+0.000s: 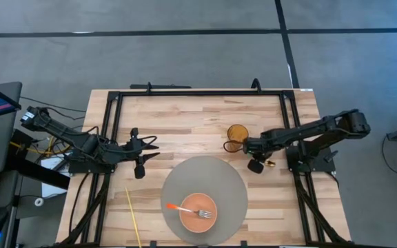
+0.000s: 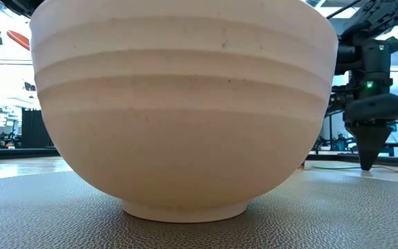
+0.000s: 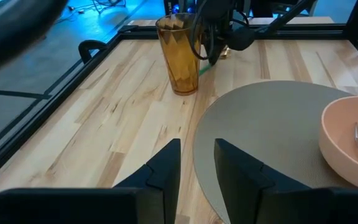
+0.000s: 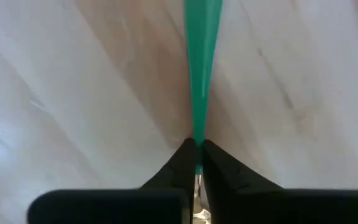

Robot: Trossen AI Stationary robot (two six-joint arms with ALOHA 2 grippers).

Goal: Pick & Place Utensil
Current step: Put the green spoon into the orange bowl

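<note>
A green utensil (image 4: 202, 68) lies against the wood beside the amber cup (image 1: 238, 132), which stands on its base. In the left wrist view the green utensil (image 3: 205, 68) shows next to the amber cup (image 3: 179, 55). My right gripper (image 4: 197, 152) is shut on the green utensil; in the low view the right gripper (image 2: 367, 160) points down at the table. A pink bowl (image 1: 198, 211) on a round grey mat (image 1: 205, 172) holds a fork with an orange handle (image 1: 188, 208). My left gripper (image 1: 151, 147) waits open over the wood left of the mat. My right gripper pinches the green utensil's narrow handle (image 4: 199, 134) between its two fingertips (image 4: 182, 158). The fingers come from above, pointing down, with the handle running straight on away from them. Whether the utensil rests on the wood or is just clear of it, I cannot tell.
A thin yellow stick (image 1: 133, 215) lies on the wood near the table's near-left edge. A black frame (image 1: 198, 92) runs around the table top. Bare wood shows between my left gripper and the cup. The pink bowl (image 2: 185, 104) fills most of the low view.
</note>
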